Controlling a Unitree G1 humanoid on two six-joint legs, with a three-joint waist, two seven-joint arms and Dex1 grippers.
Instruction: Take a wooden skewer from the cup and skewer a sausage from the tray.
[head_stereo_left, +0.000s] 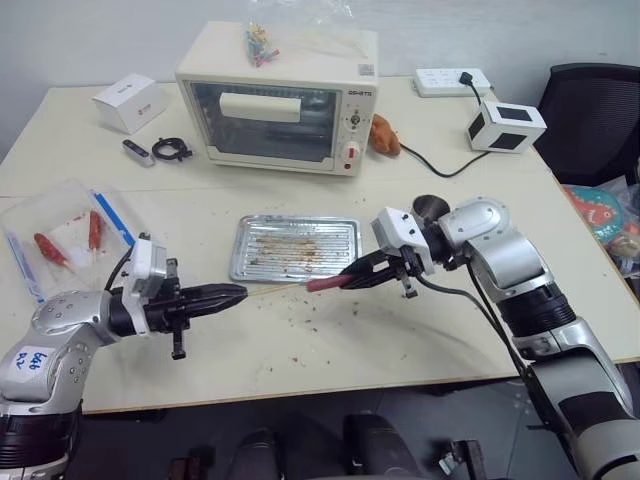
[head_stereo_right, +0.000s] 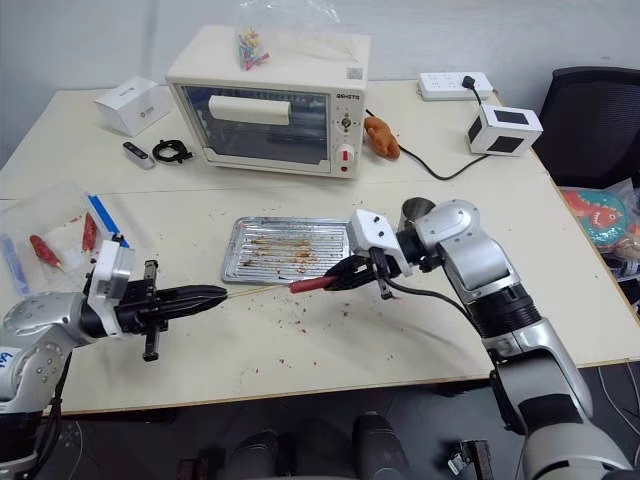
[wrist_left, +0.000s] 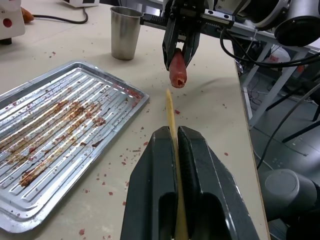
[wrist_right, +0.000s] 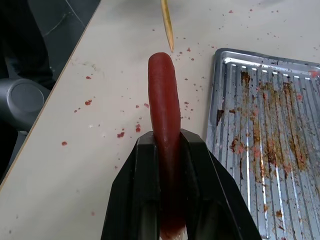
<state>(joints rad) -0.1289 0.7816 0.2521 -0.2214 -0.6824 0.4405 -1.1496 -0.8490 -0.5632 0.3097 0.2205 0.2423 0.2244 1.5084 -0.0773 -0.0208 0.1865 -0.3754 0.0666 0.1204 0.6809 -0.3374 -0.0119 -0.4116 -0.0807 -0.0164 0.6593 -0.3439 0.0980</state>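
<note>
Skewer tip and sausage end face each other, just apart, in front of the tray.

Nearest you, your left gripper (head_stereo_left: 238, 291) pinches the wooden skewer (wrist_left: 171, 112) — its point aimed at the red sausage (wrist_right: 165, 117), which your right gripper (head_stereo_left: 352, 272) clamps between its jaws above the crumb-speckled table (head_stereo_left: 420, 330). Just beyond lies the greasy tray (head_stereo_left: 295, 249) — the steel cup (wrist_left: 124, 33) stands past its corner, behind the right wrist. Farther back sits the toaster oven (head_stereo_left: 275, 100).

skewer (wrist_left: 171, 117) tip just short of red sausage (wrist_right: 164, 117).
</note>
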